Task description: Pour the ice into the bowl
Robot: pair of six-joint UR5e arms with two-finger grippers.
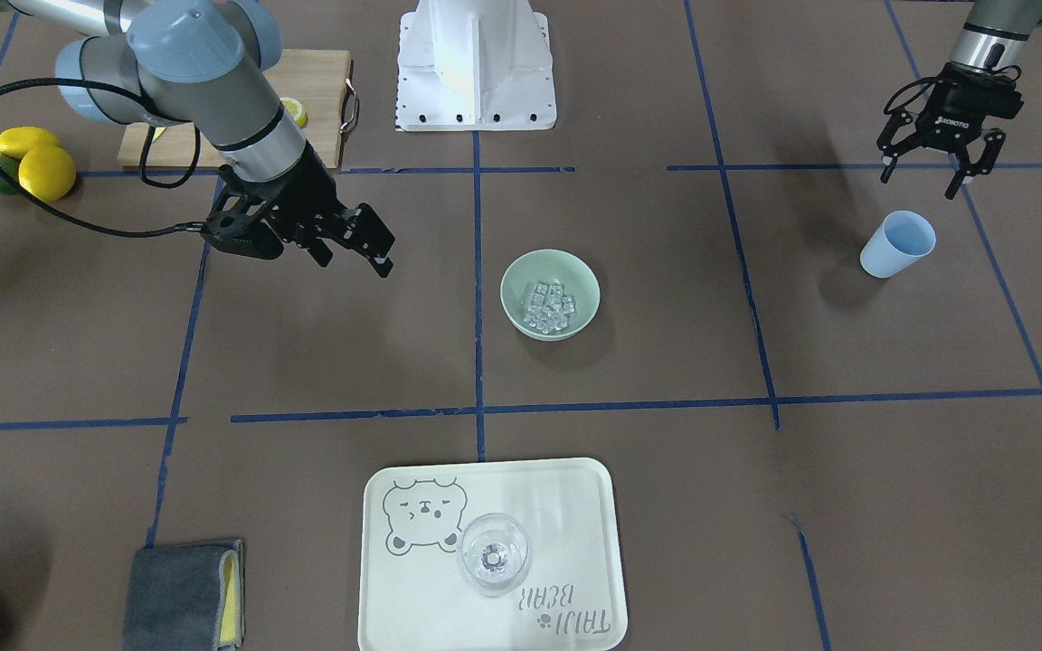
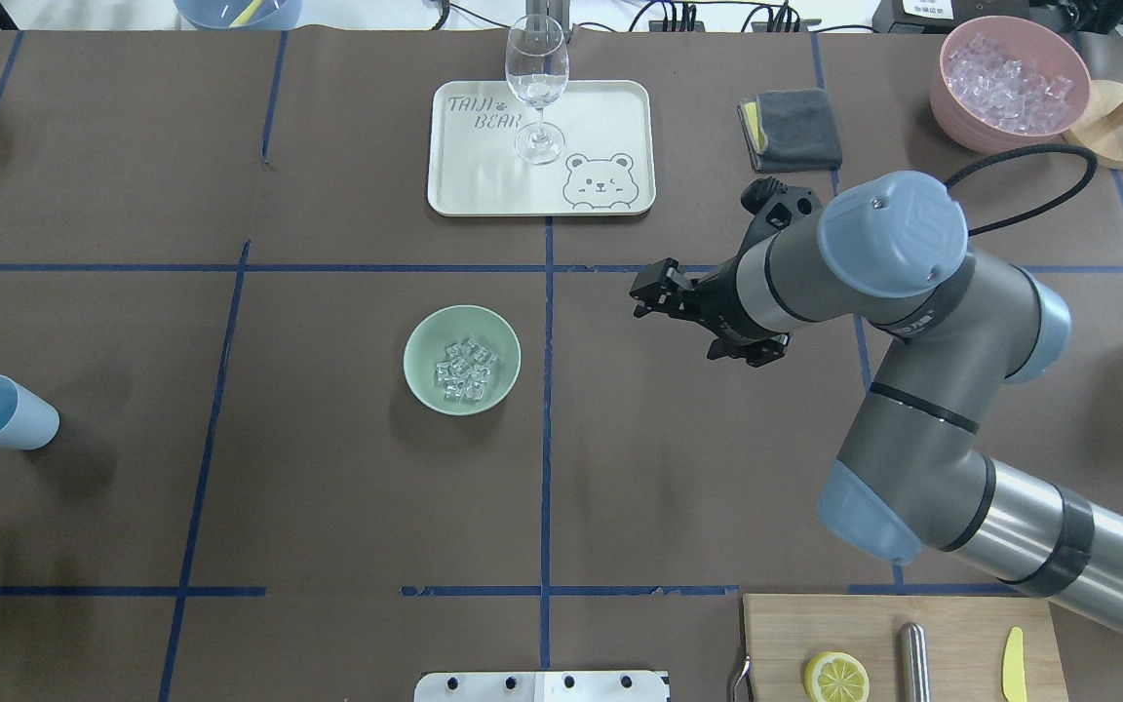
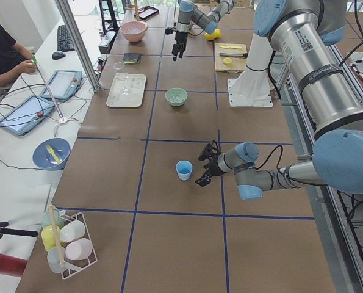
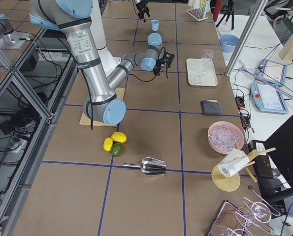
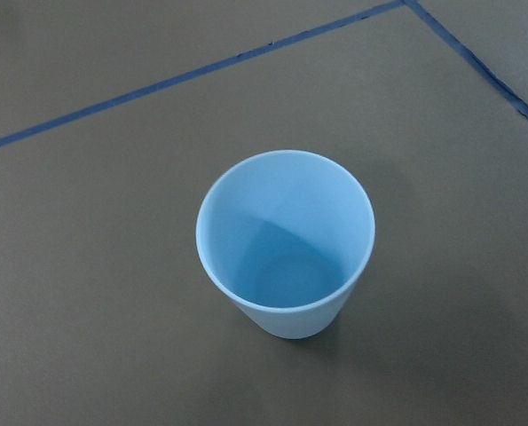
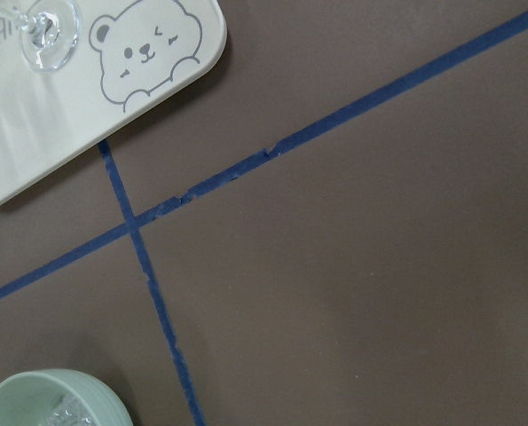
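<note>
Exterior front-facing view, read from left to right.

- **Upper left of the frame:** two yellow lemons [image 1: 37, 163] lie on the bench [image 1: 78, 344], near a wooden cutting board [image 1: 322, 81].
- **Lower left:** a folded grey cloth [image 1: 177, 592] lies flat.
- **Left of centre:** the right hand [image 1: 378, 251] hangs above the bench. Its fingers are spread, grip nothing and point toward the frame centre.
- **Lower centre:** a cream tray [image 1: 575, 506] carries an upright clear glass [image 1: 494, 553].
- **Centre:** the bowl [image 1: 575, 271] stands upright on the bench, well apart from both hands. The ice [image 1: 550, 306] lies inside the bowl as a cluster of clear cubes.
- **Right:** a blue cup [image 1: 898, 244] stands upright on the bench. The left wrist-mounted view shows it empty.
- **Upper right:** the left hand [image 1: 921, 181] hangs just above the cup in the frame. Its fingers are spread, hold nothing and are clear of the cup.
</note>
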